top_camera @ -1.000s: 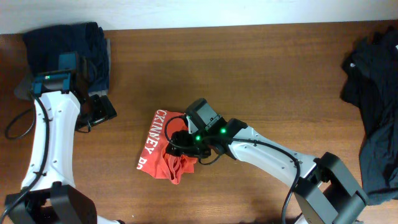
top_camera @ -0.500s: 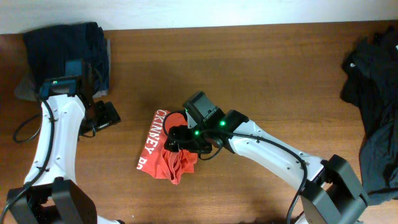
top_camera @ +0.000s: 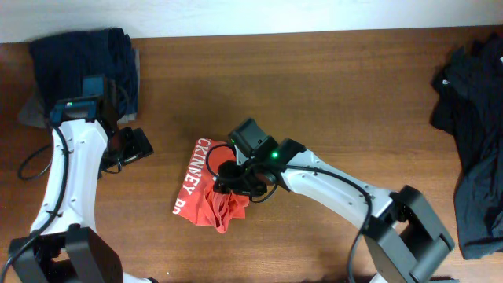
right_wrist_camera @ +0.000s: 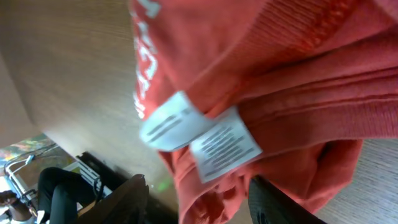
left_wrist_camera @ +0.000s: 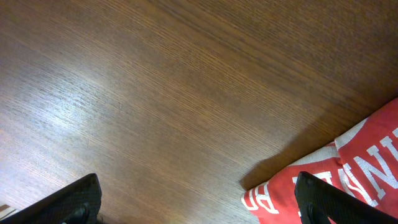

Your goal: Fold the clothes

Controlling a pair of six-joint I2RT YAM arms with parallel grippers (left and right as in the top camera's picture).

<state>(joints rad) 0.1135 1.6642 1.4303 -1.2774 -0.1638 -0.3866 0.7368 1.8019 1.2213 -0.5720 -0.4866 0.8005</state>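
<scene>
The orange-red T-shirt (top_camera: 195,192) with white lettering lies crumpled in the middle of the table. My right gripper (top_camera: 228,179) is down in the shirt's bunched right part. In the right wrist view its fingers stand apart around a fold of red fabric (right_wrist_camera: 280,74) carrying two white care labels (right_wrist_camera: 199,134). The cloth touches the right finger (right_wrist_camera: 280,202), and a gap remains at the left finger (right_wrist_camera: 127,199). My left gripper (top_camera: 130,148) hovers wide open left of the shirt. Its wrist view shows bare wood between the fingers and the shirt's lettered corner (left_wrist_camera: 367,155) by the right finger.
A stack of navy and grey clothes (top_camera: 82,55) sits at the table's back left corner, close behind my left arm. A loose pile of dark garments (top_camera: 471,118) spreads along the right edge. Brown wooden tabletop (top_camera: 330,86) lies between them.
My right gripper has shifted a little left into the shirt and its fingers have narrowed around the fold. The left arm swung slightly right, then held still, open.
</scene>
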